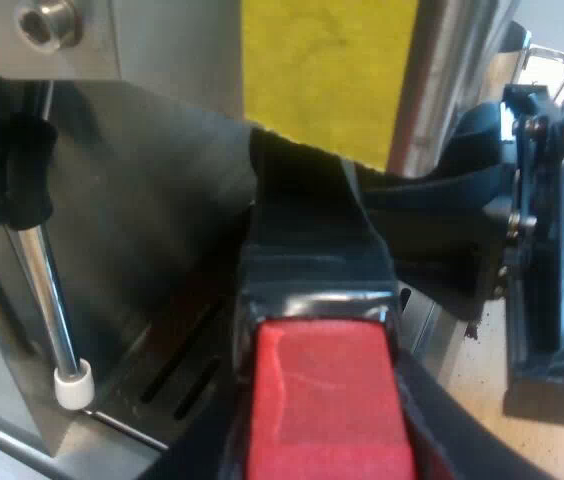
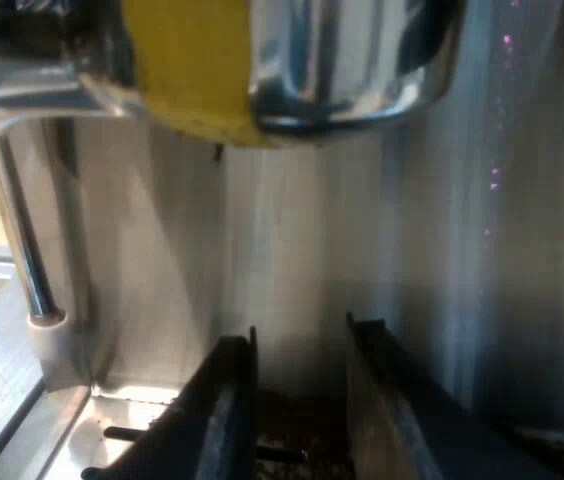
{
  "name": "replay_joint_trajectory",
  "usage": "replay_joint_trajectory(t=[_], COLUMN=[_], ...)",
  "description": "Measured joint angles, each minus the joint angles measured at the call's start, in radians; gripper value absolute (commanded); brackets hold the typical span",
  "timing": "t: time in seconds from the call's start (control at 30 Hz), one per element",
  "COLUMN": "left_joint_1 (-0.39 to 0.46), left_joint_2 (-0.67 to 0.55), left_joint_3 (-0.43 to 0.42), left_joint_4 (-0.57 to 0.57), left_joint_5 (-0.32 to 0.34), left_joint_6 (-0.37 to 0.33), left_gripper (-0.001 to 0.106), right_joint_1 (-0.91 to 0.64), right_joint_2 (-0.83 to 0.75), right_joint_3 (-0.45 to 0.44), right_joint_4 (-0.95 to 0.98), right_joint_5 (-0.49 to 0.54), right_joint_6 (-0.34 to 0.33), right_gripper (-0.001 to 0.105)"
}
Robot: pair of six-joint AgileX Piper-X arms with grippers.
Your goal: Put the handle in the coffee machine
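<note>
The holder's dark handle (image 1: 312, 235) runs from my left gripper (image 1: 322, 430) up under the espresso machine's (image 1: 152, 190) front, below a yellow patch (image 1: 327, 70). Its red end (image 1: 327, 400) sits between my fingers (image 1: 197, 440), which are shut on it. The holder's metal head is hidden. My right gripper (image 1: 542, 250) hangs close beside the handle, at the machine's side. In the right wrist view, the right gripper (image 2: 302, 370) stands open under the machine's shiny round head (image 2: 352, 60), with nothing between its black fingers (image 2: 224, 410).
A steam wand (image 1: 42, 300) with a white tip (image 1: 74, 385) hangs down at the machine's front, also the steam wand (image 2: 17, 240). The slotted drip tray (image 1: 177, 375) lies below, with coffee grounds (image 2: 297, 420) scattered on it. A pale table surface (image 1: 482, 400) lies beside the machine.
</note>
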Motion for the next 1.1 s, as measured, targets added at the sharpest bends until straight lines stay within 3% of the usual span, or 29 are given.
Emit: replay_joint_trajectory(t=[0.17,0.4,0.57,0.77,1.1], left_joint_1=[0.000,0.002,0.001,0.001,0.001], left_joint_2=[0.000,0.000,0.000,0.000,0.000], left_joint_3=[0.000,-0.002,-0.002,-0.002,-0.002], left_joint_4=[0.000,0.000,0.000,0.000,0.000], left_joint_5=[0.000,-0.002,-0.002,-0.002,-0.002], left_joint_6=[0.000,0.006,0.006,0.008,0.012], left_gripper=[0.000,0.000,0.000,0.000,0.000], right_joint_1=[-0.022,-0.057,-0.065,-0.065,-0.055], right_joint_2=[0.041,0.059,0.073,0.079,0.093], right_joint_3=[0.000,-0.002,-0.032,-0.038,-0.082], right_joint_4=[-0.114,-0.185,-0.205,-0.220,-0.233], right_joint_5=[-0.014,-0.067,-0.084,-0.063,0.020], right_joint_6=[-0.056,-0.078,-0.088,-0.104,-0.095], right_gripper=[0.035,0.036,0.047,0.041,0.041])
